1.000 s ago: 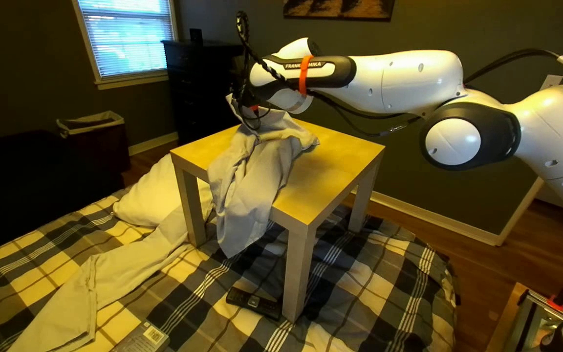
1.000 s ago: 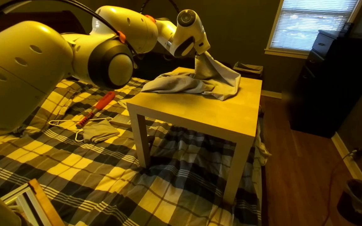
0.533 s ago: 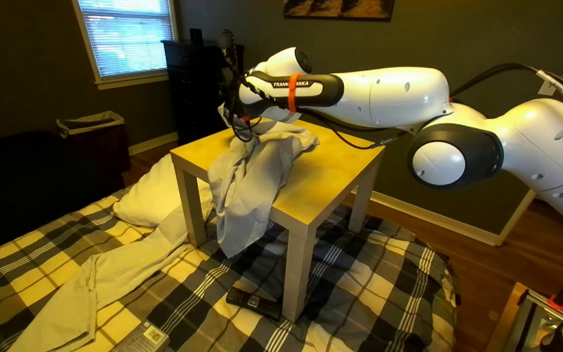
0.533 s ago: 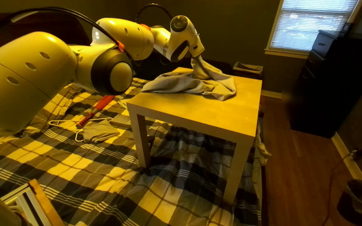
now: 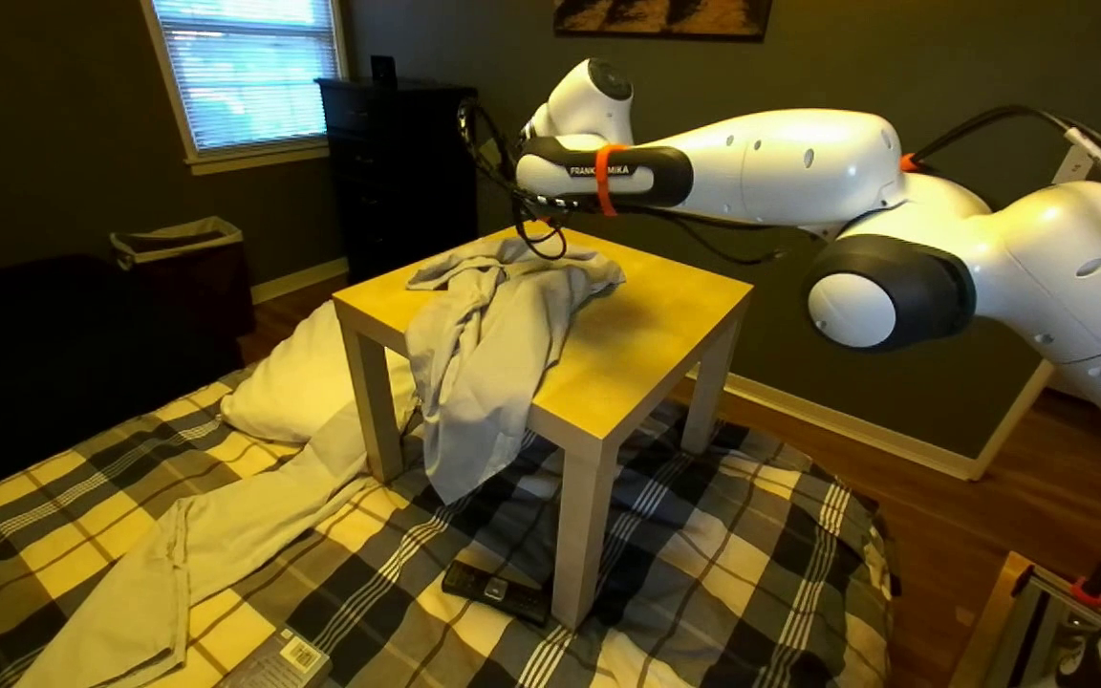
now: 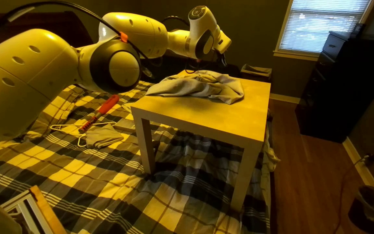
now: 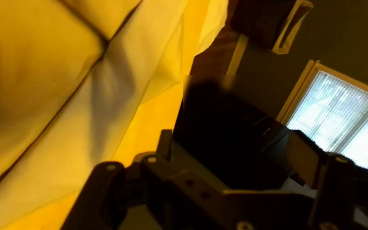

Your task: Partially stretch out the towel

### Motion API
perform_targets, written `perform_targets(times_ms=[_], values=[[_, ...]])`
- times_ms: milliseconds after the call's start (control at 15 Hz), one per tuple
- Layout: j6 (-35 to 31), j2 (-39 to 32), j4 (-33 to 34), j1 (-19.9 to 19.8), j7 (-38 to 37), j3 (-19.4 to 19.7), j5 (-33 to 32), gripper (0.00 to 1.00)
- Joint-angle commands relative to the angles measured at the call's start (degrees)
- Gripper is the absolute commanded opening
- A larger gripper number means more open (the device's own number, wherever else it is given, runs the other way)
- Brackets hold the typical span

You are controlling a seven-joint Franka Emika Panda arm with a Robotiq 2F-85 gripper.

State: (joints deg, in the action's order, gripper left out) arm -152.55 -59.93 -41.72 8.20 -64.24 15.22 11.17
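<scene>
Towel (image 7: 81, 121) is cut off in the wrist view.

In an exterior view, near side of table (image 6: 203, 112) seen free; its back blocked by towel (image 6: 180, 86), arm (image 6: 148, 35) held above; gap beneath can't be judged.

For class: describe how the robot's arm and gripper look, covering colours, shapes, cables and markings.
The arm is glossy white, smooth and rounded. One joint carries a round white cap ringed in black. An orange band splits the lettering into FRANK and MIKA. Black cables loop outside the arm. The gripper is black and angular, with round screw heads.
</scene>
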Motion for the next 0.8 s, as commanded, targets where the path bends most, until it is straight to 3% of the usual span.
perform_targets(times_ms=[0, 733], values=[[10.52, 3.76, -2.67, -0.53, 1.15, 3.64, -3.5, 1.0], [39.69, 8.71, -5.85, -4.2, 25.85, 4.52, -4.41, 1.0]])
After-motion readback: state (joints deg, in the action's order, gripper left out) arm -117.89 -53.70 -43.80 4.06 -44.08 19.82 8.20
